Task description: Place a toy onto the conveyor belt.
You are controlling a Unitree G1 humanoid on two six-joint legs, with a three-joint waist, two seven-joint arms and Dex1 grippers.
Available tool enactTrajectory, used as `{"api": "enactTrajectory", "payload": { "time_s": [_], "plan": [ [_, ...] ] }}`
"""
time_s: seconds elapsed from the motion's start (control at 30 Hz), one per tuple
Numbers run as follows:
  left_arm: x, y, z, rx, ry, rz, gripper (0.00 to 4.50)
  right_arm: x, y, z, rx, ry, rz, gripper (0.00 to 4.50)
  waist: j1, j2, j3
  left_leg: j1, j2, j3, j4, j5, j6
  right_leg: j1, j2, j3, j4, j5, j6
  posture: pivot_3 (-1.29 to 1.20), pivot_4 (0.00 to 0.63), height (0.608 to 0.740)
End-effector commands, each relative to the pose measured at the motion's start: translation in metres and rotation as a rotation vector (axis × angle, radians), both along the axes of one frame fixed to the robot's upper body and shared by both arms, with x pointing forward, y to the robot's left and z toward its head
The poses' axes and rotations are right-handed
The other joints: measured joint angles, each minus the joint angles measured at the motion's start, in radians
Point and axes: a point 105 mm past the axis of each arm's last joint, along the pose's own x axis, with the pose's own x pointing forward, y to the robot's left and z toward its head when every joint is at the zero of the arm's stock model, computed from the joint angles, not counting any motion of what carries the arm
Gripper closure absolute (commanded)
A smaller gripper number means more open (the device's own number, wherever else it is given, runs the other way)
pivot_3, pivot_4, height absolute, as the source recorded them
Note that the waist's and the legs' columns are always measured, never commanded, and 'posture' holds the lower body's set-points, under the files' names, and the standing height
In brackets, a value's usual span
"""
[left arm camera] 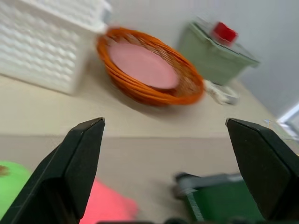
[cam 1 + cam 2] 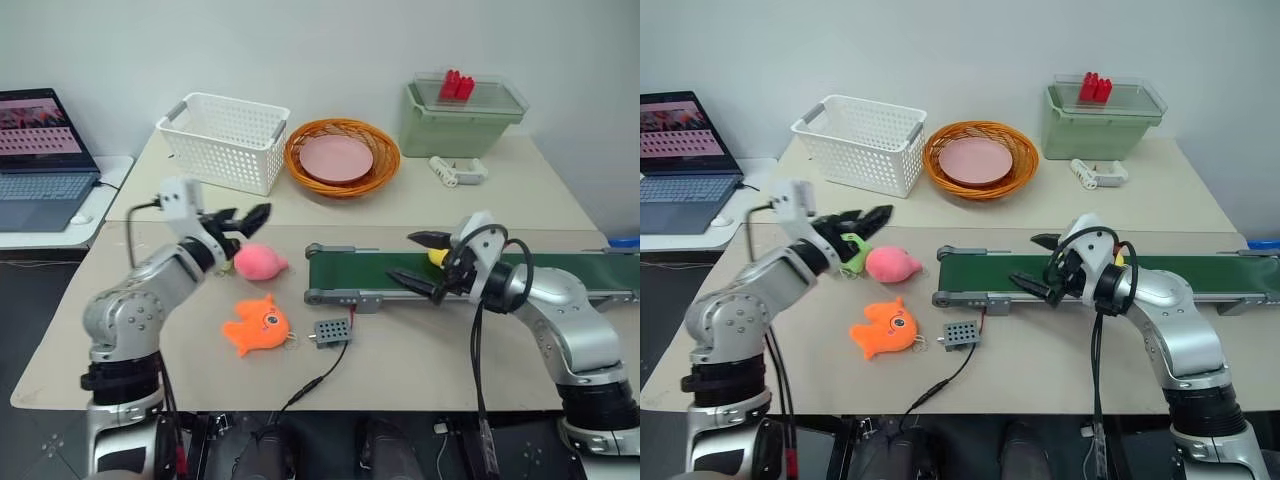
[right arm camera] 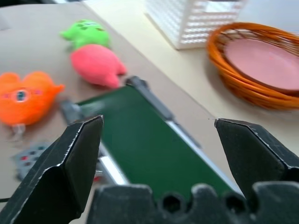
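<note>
The toy (image 2: 437, 257) is seen on the conveyor belt (image 2: 560, 272), just behind the right gripper (image 2: 422, 260), spread wide and empty. The left gripper (image 2: 243, 220) is likewise wide. The toy could be knocked off if that arm swings carelessly.

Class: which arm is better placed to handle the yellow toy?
Right: the right gripper, jaws open, is beside the yellow toy at the conveyor belt; the left gripper hovers by the pink plush.

a plain pale wall (image 2: 330, 40) behind two beige tables (image 2: 400, 210) pushed together; a side desk (image 2: 60, 225) at left.
</note>
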Motion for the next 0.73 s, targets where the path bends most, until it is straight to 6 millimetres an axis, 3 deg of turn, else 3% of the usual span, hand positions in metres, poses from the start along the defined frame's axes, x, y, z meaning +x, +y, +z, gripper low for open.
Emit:
{"api": "enactTrajectory", "payload": {
  "time_s": [0.03, 0.13, 0.23, 0.4, 0.53, 0.73],
  "plan": [
    [-0.015, 0.045, 0.005, 0.065, -0.071, 0.2, 0.06, 0.006, -0.018, 0.025, 0.032, -0.118, -0.131, 0.0, 0.002, 0.0, 0.0, 0.0, 0.0, 0.0, -0.002, 0.001, -0.001, -0.001, 0.0, 0.0, 0.0, 0.0, 0.0, 0.0, 0.15, 0.74],
    [-0.03, 0.074, -0.005, 0.114, -0.079, 0.316, 0.06, 0.009, -0.031, 0.027, 0.057, -0.153, -0.233, 0.0, 0.002, 0.0, 0.0, 0.0, 0.0, 0.0, -0.006, 0.002, -0.003, -0.004, 0.001, 0.0, 0.0, -0.001, -0.002, 0.0, 0.15, 0.74],
    [-0.043, 0.089, -0.018, 0.16, -0.083, 0.388, 0.06, 0.009, -0.039, 0.02, 0.084, -0.166, -0.309, 0.0, 0.004, 0.0, 0.0, -0.004, 0.0, 0.0, -0.006, 0.003, -0.005, -0.007, 0.002, -0.001, 0.001, -0.001, -0.002, 0.0, 0.15, 0.74],
    [-0.053, 0.097, -0.037, 0.187, -0.086, 0.435, 0.06, 0.009, -0.053, 0.013, 0.108, -0.183, -0.406, 0.0, 0.005, 0.0, 0.0, -0.004, 0.0, 0.001, -0.006, 0.003, -0.005, -0.008, 0.001, -0.001, 0.0, -0.001, -0.002, 0.0, 0.15, 0.74],
    [-0.055, 0.1, -0.05, 0.186, -0.066, 0.458, 0.06, 0.01, -0.052, 0.005, 0.107, -0.169, -0.412, 0.0, 0.001, 0.0, 0.0, -0.003, 0.001, 0.001, -0.005, 0.003, -0.004, -0.008, 0.001, 0.0, 0.001, -0.001, -0.001, 0.0, 0.15, 0.74],
    [-0.053, 0.095, -0.05, 0.164, -0.089, 0.454, 0.06, 0.013, -0.05, 0.004, 0.107, -0.165, -0.403, 0.0, 0.0, 0.0, 0.0, -0.004, 0.001, 0.001, -0.006, 0.003, -0.003, -0.008, 0.002, 0.0, 0.001, -0.001, -0.002, 0.0, 0.15, 0.74]
  ]
}}
